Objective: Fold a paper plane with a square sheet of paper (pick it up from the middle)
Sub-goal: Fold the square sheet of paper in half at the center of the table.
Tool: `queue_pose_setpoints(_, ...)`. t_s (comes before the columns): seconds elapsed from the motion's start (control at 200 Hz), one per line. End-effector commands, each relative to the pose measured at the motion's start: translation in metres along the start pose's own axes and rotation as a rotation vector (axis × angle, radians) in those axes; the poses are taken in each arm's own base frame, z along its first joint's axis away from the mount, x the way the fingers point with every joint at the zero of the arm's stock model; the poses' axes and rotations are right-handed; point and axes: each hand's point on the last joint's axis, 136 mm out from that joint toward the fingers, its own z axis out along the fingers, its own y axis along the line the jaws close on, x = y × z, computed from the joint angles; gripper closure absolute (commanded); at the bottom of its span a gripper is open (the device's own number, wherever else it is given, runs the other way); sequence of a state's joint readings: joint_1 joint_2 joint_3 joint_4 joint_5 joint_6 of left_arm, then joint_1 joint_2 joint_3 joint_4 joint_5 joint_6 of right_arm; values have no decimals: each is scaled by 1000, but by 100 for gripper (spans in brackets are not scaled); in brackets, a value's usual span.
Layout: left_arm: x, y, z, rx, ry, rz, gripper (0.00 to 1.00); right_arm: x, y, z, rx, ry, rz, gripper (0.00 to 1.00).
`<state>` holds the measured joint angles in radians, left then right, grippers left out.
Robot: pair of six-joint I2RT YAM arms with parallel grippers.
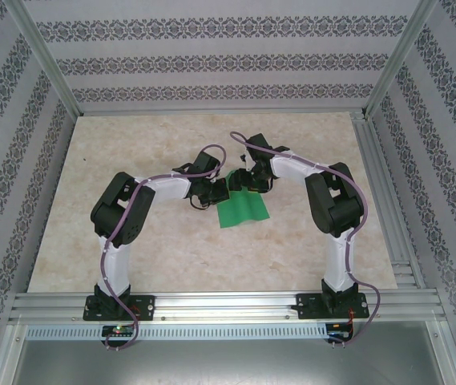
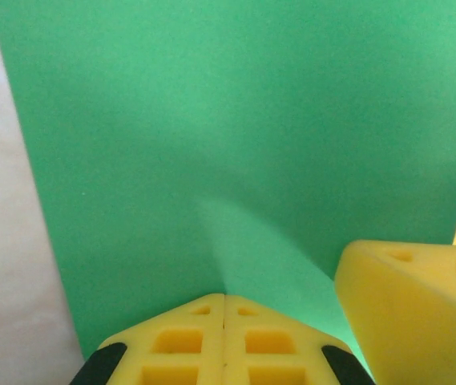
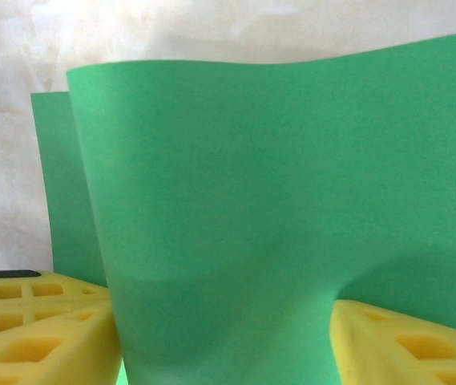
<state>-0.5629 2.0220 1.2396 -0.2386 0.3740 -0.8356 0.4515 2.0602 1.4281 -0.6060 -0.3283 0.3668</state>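
Robot lab test cell, not a home. Left arm and right arm are bolted to an aluminium rail. Metal frame posts and patterned wallpaper panels box in a beige marble-look tabletop. Purple cables run along the arms.

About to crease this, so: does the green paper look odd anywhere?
The thin bright green paper sheet bulges in a curve between the right gripper's yellow fingers instead of lying flat; the left gripper's shut fingers are over it.
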Motion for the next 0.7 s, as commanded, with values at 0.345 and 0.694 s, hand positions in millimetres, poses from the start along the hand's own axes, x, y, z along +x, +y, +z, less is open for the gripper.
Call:
queue_pose_setpoints(0.345,-24,6,-56,137,-92,-92,87,-21,62,-43,-354,-156,18,61)
queue_pose_setpoints(0.694,-36,16,-105,207,-219,-109,67,-30,103,-58,-630,-185,76,61)
